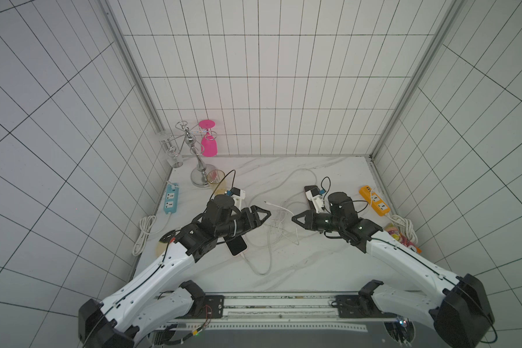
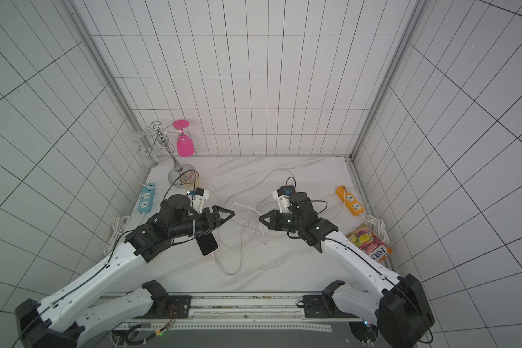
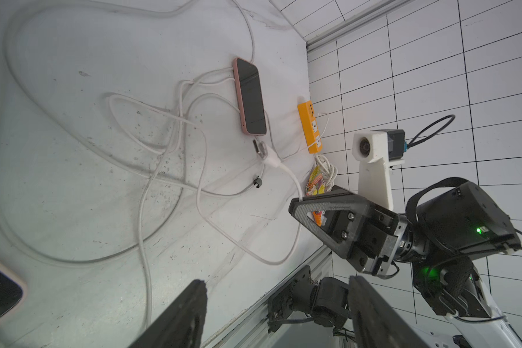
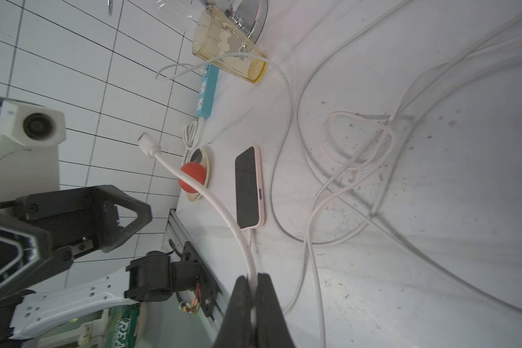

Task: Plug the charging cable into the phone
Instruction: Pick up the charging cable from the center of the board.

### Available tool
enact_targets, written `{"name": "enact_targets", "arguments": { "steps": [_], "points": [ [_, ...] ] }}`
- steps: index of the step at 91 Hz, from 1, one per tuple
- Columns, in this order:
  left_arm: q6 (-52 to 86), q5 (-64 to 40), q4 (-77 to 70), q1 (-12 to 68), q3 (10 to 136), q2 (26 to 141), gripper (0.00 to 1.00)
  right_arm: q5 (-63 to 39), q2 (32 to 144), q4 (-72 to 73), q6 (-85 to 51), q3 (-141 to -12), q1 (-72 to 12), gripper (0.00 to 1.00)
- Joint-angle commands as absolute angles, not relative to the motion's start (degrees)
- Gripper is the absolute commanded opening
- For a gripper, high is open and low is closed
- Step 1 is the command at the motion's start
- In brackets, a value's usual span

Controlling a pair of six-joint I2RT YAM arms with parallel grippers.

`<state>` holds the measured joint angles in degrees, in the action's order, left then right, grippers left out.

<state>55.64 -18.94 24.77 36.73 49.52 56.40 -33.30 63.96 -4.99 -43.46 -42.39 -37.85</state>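
Note:
My right gripper (image 1: 293,217) (image 4: 255,280) is shut on a white charging cable (image 4: 211,199) a short way behind its plug. The plug (image 4: 146,144) (image 1: 266,202) sticks out free in the air, pointing toward my left gripper. My left gripper (image 1: 265,215) (image 3: 278,301) faces it from a small distance, open, with nothing between its fingers (image 3: 190,313). One pink-cased phone (image 1: 237,245) (image 4: 249,188) lies screen up beneath the left arm, a white lead at its near end. Another phone (image 3: 250,96) (image 1: 309,192) lies behind the right wrist, half hidden in both top views.
Loose white cables (image 1: 278,232) tangle on the marble table between the arms. A blue power strip (image 1: 171,199) lies at the left edge, an orange one (image 1: 374,200) at the right. A glass rack (image 1: 193,150), amber cup (image 1: 216,177), candy bag (image 2: 368,244) and plate with red ball (image 4: 193,177) stand around.

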Motion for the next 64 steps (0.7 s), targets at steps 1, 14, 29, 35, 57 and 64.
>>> {"name": "enact_targets", "arguments": {
  "steps": [1, 14, 29, 35, 57, 64],
  "points": [
    [55.6, -14.5, 20.1, 37.1, 53.6, 58.6, 0.71, -36.6, 62.4, -2.0, -50.6, -42.0, -37.6, 0.00],
    [58.0, -10.5, 20.8, 37.9, 57.8, 61.9, 0.65, -33.6, 59.5, -2.8, -49.8, -41.3, -37.7, 0.00],
    [58.9, -8.5, 22.2, 40.3, 61.7, 67.0, 0.55, -31.0, 57.3, -3.2, -50.4, -40.7, -37.8, 0.00],
    [58.7, -7.1, 23.4, 41.7, 63.4, 68.6, 0.54, -30.9, 57.0, -3.5, -50.7, -40.7, -37.7, 0.00],
    [59.3, -2.5, 27.0, 43.1, 67.0, 71.9, 0.46, -30.4, 56.2, -3.7, -50.7, -40.8, -37.8, 0.00],
    [59.8, -1.3, 27.5, 43.2, 67.4, 72.4, 0.37, -30.3, 56.1, -3.9, -50.6, -40.9, -37.8, 0.00]
  ]
}}
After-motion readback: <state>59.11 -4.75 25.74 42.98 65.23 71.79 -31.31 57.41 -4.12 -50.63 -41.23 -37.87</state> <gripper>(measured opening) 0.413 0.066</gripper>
